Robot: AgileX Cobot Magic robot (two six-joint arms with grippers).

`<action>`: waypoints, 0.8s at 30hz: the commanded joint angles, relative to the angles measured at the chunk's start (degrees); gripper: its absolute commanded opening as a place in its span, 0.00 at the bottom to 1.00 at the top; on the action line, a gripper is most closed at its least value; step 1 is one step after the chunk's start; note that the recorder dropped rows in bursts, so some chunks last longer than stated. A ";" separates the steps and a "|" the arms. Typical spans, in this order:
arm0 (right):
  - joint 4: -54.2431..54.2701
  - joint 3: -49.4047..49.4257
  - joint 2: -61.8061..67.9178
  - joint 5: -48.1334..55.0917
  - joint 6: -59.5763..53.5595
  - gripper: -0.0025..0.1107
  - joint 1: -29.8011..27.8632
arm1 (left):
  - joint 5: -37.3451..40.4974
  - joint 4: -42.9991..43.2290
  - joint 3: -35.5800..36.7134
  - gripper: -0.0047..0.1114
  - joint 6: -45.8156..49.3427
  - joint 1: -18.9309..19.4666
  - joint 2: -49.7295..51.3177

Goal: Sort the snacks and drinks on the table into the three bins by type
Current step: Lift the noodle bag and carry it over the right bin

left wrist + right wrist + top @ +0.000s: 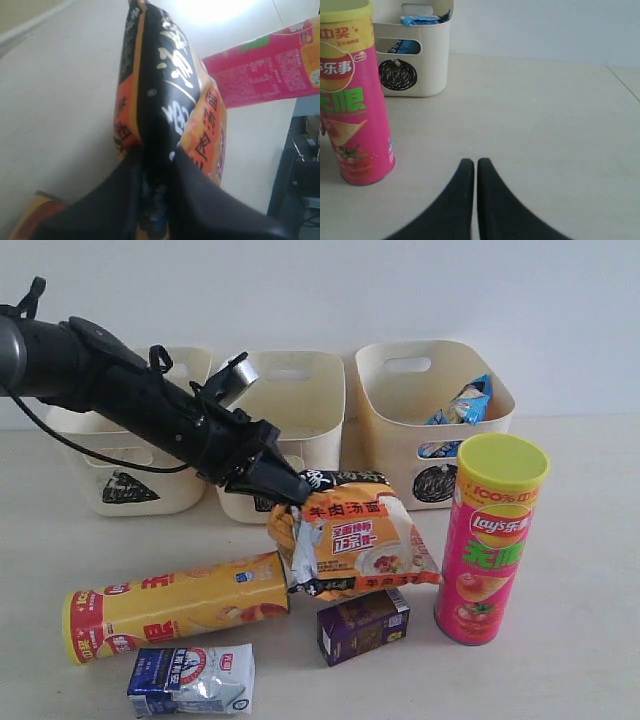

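Gripper on the left (283, 488): clamped on the top seam of the crinkly orange snack bag (355, 535), dangled before the middle cream plastic bin (300, 375); probably seized there for a clean lift into the circle-marked bin (400, 380) beside the crinkly blue bag (468, 400). Right gripper (476, 167): pinched shut, empty.

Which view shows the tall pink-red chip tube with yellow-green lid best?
Exterior view: the tall pink-red chip tube stands whole. The right wrist view crops its top; the left wrist view shows only part.
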 commanded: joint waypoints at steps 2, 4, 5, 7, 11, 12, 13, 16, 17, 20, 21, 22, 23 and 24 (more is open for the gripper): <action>-0.09 0.22 -0.27 -0.42 -0.06 0.02 -0.17 | 1.30 0.12 -0.40 0.08 -2.08 1.20 -4.67; -0.09 0.22 -0.27 -0.42 -0.06 0.02 -0.17 | 3.52 0.12 -0.40 0.08 -2.50 1.54 -6.59; -0.09 0.22 -0.27 -0.42 -0.06 0.02 -0.17 | 4.57 0.12 -0.40 0.08 -3.23 1.58 -7.73; -0.09 0.22 -0.27 -0.42 -0.06 0.02 -0.17 | 4.83 0.12 -0.40 0.08 -3.22 1.67 -9.52; -0.09 0.22 -0.27 -0.42 -0.06 0.02 -0.17 | 0.72 -1.23 -0.50 0.08 -3.33 1.67 -13.00; -0.09 0.22 -0.27 -0.42 -0.06 0.02 -0.17 | -0.02 -1.72 -1.56 0.08 -3.33 1.67 -13.41; -0.09 0.22 -0.27 -0.42 -0.06 0.02 -0.17 | -0.02 -2.61 -2.43 0.08 -3.33 1.67 -13.41; -0.09 0.22 -0.27 -0.42 -0.06 0.02 -0.17 | -4.06 -4.27 -6.43 0.08 -4.24 1.67 -13.41; -0.09 0.22 -0.27 -0.42 -0.06 0.02 -0.17 | -5.42 -4.27 -7.25 0.08 -4.53 1.67 -13.28; -0.09 0.22 -0.27 -0.42 -0.06 0.02 -0.17 | -11.85 -3.07 -11.97 0.08 -5.84 1.56 -12.05; -0.09 0.22 -0.27 -0.42 -0.06 0.02 -0.17 | -12.65 -3.52 -13.15 0.08 -5.84 1.41 -11.50; -0.09 0.22 -0.27 -0.42 -0.06 0.02 -0.17 | -13.65 -3.68 -13.91 0.08 -5.84 0.99 -11.02; -0.09 0.22 -0.27 -0.42 -0.06 0.02 -0.17 | -14.67 -3.68 -14.67 0.08 -5.84 0.61 -10.50; -0.09 0.22 -0.27 -0.42 -0.06 0.02 -0.17 | -15.92 -3.40 -15.83 0.08 -5.84 -0.03 -9.62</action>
